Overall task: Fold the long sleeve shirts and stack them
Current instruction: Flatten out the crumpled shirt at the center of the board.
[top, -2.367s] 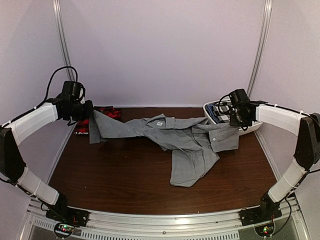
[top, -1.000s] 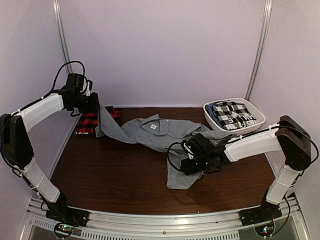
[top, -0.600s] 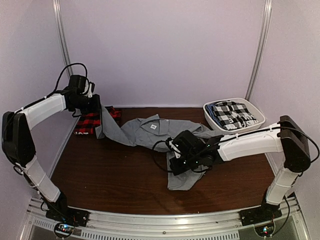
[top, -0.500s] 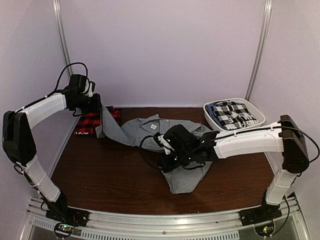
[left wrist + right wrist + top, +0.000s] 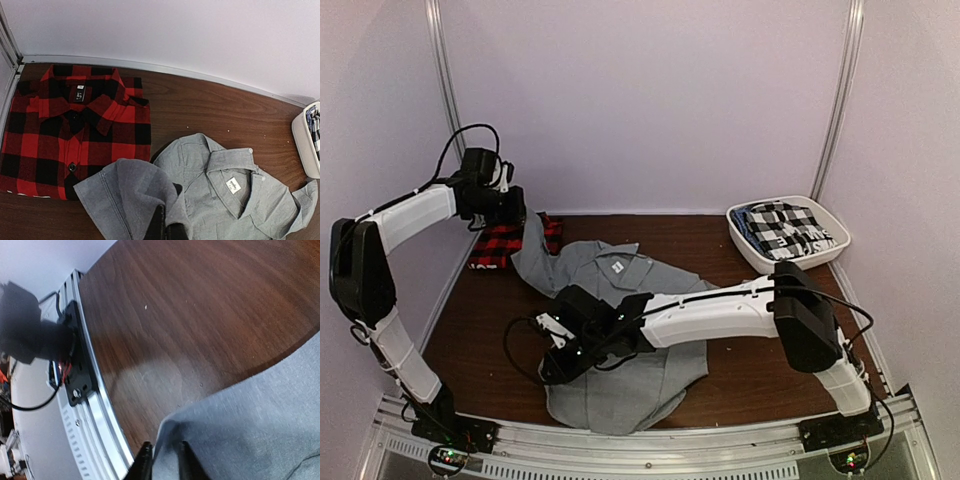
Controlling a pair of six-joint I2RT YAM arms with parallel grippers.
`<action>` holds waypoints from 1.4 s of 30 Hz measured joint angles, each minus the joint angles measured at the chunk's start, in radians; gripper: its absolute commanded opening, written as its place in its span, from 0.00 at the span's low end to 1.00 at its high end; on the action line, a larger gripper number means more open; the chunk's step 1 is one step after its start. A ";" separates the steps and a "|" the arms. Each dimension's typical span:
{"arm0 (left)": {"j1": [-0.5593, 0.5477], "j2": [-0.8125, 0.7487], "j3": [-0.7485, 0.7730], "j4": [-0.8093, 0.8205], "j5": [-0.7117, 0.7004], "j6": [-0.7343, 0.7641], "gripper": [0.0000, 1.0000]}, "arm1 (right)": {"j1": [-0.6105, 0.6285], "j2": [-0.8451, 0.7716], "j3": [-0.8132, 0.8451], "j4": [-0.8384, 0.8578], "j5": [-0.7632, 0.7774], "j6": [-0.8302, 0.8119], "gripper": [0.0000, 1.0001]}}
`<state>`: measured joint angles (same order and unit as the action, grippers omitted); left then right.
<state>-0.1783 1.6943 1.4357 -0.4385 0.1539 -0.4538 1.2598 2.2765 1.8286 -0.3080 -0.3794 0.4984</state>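
The light grey long sleeve shirt lies open on the table, collar toward the back, its hem near the front rail. At the back left my left gripper is raised and shut on a bunched part of the shirt's upper left. My right arm reaches across to the front left. There my right gripper is opening on the lower left corner of the grey shirt, whose cloth sits between the fingers. The red-and-black plaid shirt lies folded at the back left.
A white basket with black-and-white checked cloth stands at the back right, and its rim shows in the left wrist view. The metal front rail runs close beside my right gripper. Walls close in the left, back and right sides.
My right arm has swept from the middle right to the front left, dragging the grey shirt's lower part out toward the front rail. The left gripper has stayed shut at the back left.
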 measured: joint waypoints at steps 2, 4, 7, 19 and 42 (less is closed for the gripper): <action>-0.005 0.000 -0.003 0.000 0.000 0.004 0.00 | 0.001 0.013 0.000 -0.027 -0.006 0.003 0.41; -0.013 0.000 -0.005 0.000 0.000 0.008 0.00 | -0.002 0.007 -0.005 -0.041 0.002 -0.001 0.54; -0.036 0.000 -0.012 0.003 -0.012 0.014 0.00 | -0.012 -0.050 -0.066 -0.034 0.034 -0.002 0.62; -0.059 -0.123 -0.060 0.000 -0.300 0.024 0.00 | -0.185 -0.385 -0.388 -0.043 0.346 -0.001 0.64; 0.025 0.002 0.113 -0.072 -0.415 0.090 0.02 | -0.283 -0.311 -0.491 -0.084 0.520 -0.020 0.64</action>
<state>-0.1535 1.6958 1.5490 -0.5102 -0.2611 -0.3641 0.9768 1.9656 1.3380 -0.3923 0.1410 0.4786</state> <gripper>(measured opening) 0.009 0.640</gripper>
